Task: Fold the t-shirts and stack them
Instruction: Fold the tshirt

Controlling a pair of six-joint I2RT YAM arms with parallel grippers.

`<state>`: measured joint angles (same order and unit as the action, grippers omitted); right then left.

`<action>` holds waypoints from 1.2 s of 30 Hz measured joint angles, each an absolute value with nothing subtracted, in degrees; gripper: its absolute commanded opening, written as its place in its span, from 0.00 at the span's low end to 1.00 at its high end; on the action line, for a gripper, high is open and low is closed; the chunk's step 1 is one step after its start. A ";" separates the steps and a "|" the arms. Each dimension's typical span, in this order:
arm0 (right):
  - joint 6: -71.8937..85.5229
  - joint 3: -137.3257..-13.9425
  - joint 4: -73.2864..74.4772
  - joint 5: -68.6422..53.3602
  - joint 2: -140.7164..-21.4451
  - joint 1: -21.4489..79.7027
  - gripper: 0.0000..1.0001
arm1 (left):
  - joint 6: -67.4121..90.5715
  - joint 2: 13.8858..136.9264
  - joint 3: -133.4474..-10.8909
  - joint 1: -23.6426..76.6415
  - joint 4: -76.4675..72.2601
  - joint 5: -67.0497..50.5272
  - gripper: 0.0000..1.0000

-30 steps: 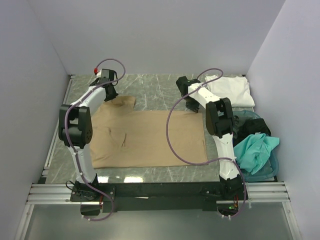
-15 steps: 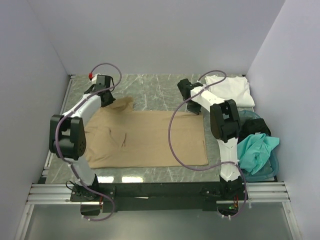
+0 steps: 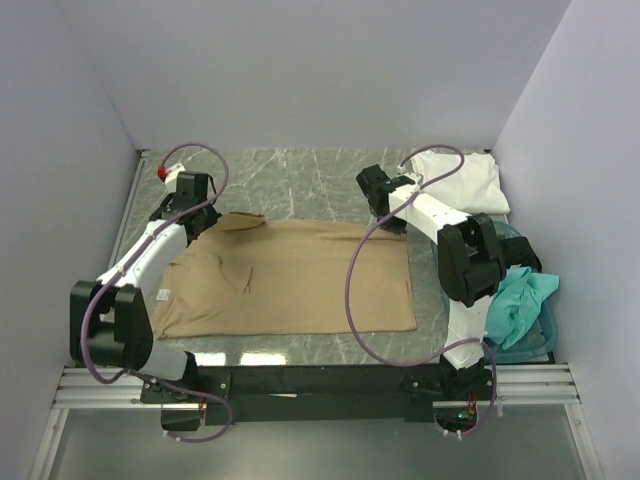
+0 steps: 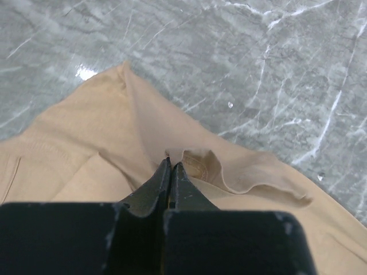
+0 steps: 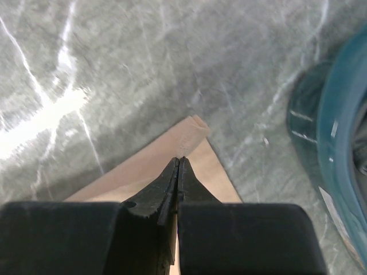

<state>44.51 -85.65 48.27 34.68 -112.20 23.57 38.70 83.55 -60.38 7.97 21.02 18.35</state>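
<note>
Top view only: a small white tag (image 3: 163,294), too small to read, sits lower left on the tan shirt (image 3: 290,280) spread on the table (image 3: 300,180). Wrist views: the left end effector (image 4: 171,167), pressed together, pinches its rumpled far edge; the right end effector (image 5: 179,161) pinches its far corner. A white shirt (image 3: 465,180) lies upper right.

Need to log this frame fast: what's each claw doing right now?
Left claw: closed, pinching the tan t-shirt.
Right claw: closed on a corner of the same shirt.
</note>
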 measured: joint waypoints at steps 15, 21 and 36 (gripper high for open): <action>45.21 -76.62 46.37 34.85 -101.86 26.81 0.00 | 47.13 68.58 -54.54 7.99 28.01 22.33 0.00; 45.36 -75.29 46.39 35.00 -99.96 28.25 0.00 | 51.62 64.99 -52.64 7.99 32.80 24.21 0.00; 45.32 -72.90 47.13 35.97 -96.31 28.67 0.00 | 60.03 56.51 -48.36 8.03 40.75 28.16 0.00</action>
<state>45.32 -72.90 47.13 35.97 -96.31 28.67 60.03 56.51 -48.36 8.03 40.75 28.16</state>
